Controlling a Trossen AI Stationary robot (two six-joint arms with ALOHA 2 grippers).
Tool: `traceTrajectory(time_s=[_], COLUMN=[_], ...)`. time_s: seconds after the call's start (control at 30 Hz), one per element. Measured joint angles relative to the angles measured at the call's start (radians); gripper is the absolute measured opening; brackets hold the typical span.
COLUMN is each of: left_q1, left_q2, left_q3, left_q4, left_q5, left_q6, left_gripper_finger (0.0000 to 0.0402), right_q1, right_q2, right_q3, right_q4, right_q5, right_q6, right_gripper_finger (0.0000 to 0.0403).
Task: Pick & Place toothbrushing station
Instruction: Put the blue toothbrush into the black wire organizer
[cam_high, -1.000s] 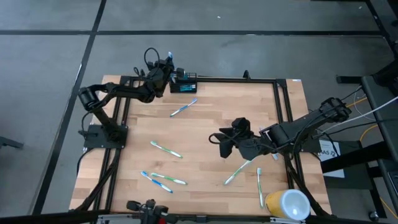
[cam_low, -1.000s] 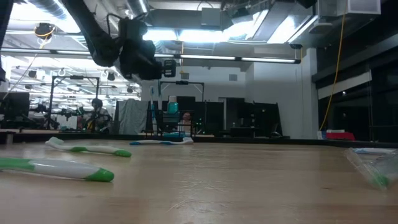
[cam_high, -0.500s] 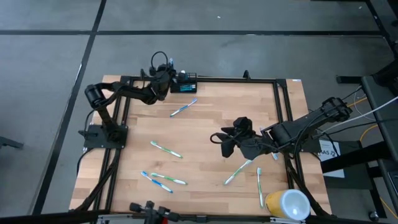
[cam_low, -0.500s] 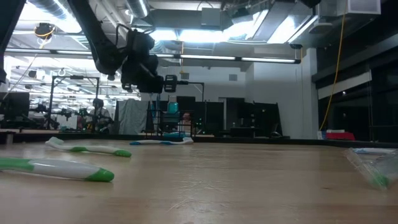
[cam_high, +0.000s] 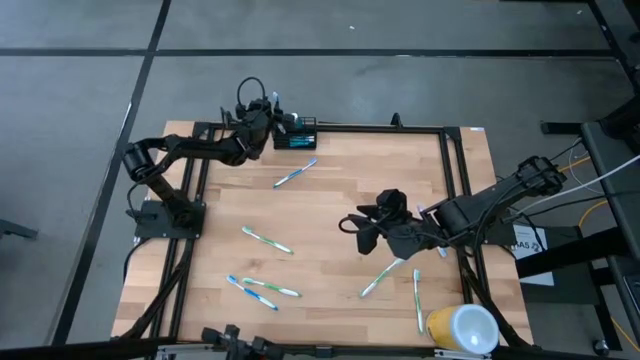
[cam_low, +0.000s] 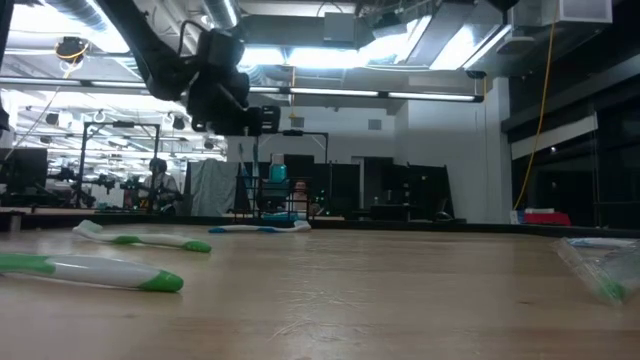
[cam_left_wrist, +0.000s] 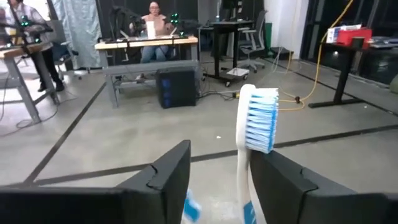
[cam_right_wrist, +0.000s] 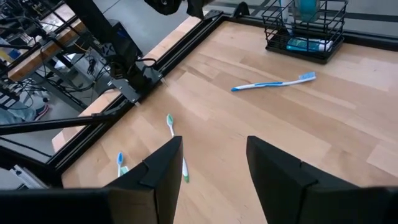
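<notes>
A: Two things differ from a second ago. The left gripper (cam_high: 268, 125) at the table's far edge has pulled back slightly from the toothbrushing station (cam_high: 297, 134) after leaning in over it half a second ago, and its fingers (cam_left_wrist: 163, 176) now stand apart.

B: And the right arm?

A: The right gripper (cam_high: 352, 226) sits where it was, over mid-table, jaws spread and holding nothing.

B: What does the left wrist view give that the overhead does not?

A: A white toothbrush with blue bristles (cam_left_wrist: 256, 124) standing upright between the left fingers, nearer one finger than the other. I cannot tell whether either finger touches it. From above, only a pale speck shows there.

B: And the right wrist view?

A: It shows the caddy as black wire mesh with a blue tube lying in its bottom, and a blue toothbrush (cam_right_wrist: 273, 83) flat on the wood just in front of it.

B: So where is the caddy relative to the jaws?

A: At the table's far edge, just beside the left gripper, well apart from the right one. The low view shows it far off behind the blue toothbrush (cam_low: 142, 239).
</notes>
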Motion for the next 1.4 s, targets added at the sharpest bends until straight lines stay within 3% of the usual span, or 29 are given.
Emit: traceTrajectory(time_s=[0.5, 1.03, 1.3, 1.4], left_q1=[0.014, -0.046, -0.054, -0.053], left_q2=[-0.002, -0.02, -0.032, -0.038], left_q3=[0.0, 0.0, 0.0, 0.001], left_q4=[-0.249, -0.234, -0.263, -0.255], left_q5=[0.018, -0.034, -0.068, -0.021], left_q6=[-0.147, -0.131, -0.123, -0.07], left_gripper_finger=[0.0182, 0.0183, 0.0202, 0.0209], right_q1=[0.037, 0.057, 0.065, 0.065], right_q2=[0.0, 0.0, 0.0, 0.0], right_q3=[0.0, 0.0, 0.0, 0.0], right_q4=[-0.022, -0.045, -0.06, -0.075], right_q5=[0.044, 0.059, 0.057, 0.056], right_q6=[0.045, 0.071, 0.084, 0.094], right_gripper_finger=[0.018, 0.0181, 0.0181, 0.0181])
